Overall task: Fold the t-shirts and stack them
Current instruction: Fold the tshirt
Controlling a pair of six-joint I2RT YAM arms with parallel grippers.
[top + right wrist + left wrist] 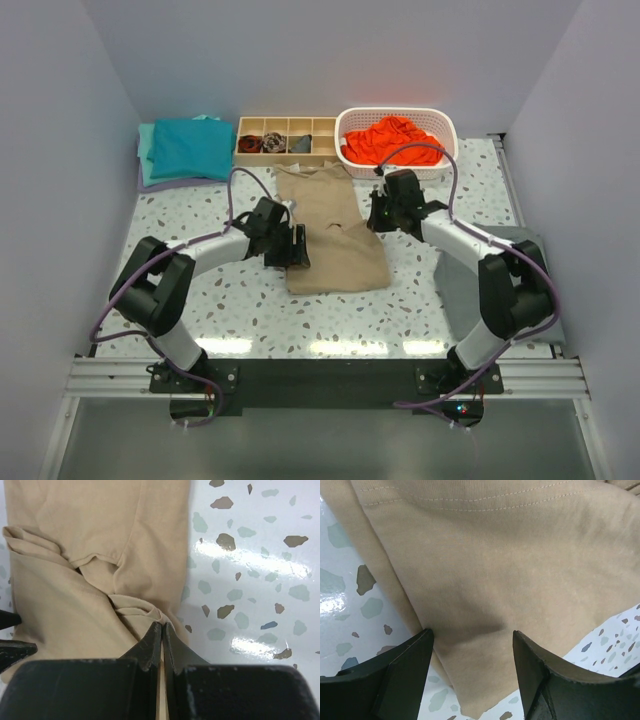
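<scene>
Nearest, along the front edge: both arm bases bolted to a metal rail [320, 378]. Just past it on the right, under the right arm's elbow: a flat grey cloth [452, 285] spread on the speckled terrazzo table [200, 300] [350, 605] [250, 580].

Mid-table, between the two arms: the tan t-shirt [330, 235] [510, 565] [75, 605]. Lies flat and lengthwise, folded into a long panel, wider at the near hem and narrowing toward the far row. Shows a small pucker of creases near its middle.

At the shirt's left edge, near the hem: the left gripper [293, 247] [472, 632]. Released, with fingers spread wide over the cloth's border, tan fabric filling the gap between them. Cannot tell whether the tips touch the cloth.

At the shirt's right edge, a little farther back: the right gripper [378, 215] [161, 625]. Clenched, with fingers pressed together on the rim of the tan fabric. Only a thin tan sliver in the slit, with bunched folds running up to the tips.

Along the far wall, left to right:
- In the left corner, well apart from both grippers: teal t-shirts [185, 148], folded and stacked.
- Just beyond the tan shirt's far end: a wooden tray [285, 140] with compartments, with small rolled socks [262, 143] in the left ones.
- Touching the tray's right end: a white laundry basket [445, 125] holding crumpled orange-red t-shirts [395, 138].
</scene>
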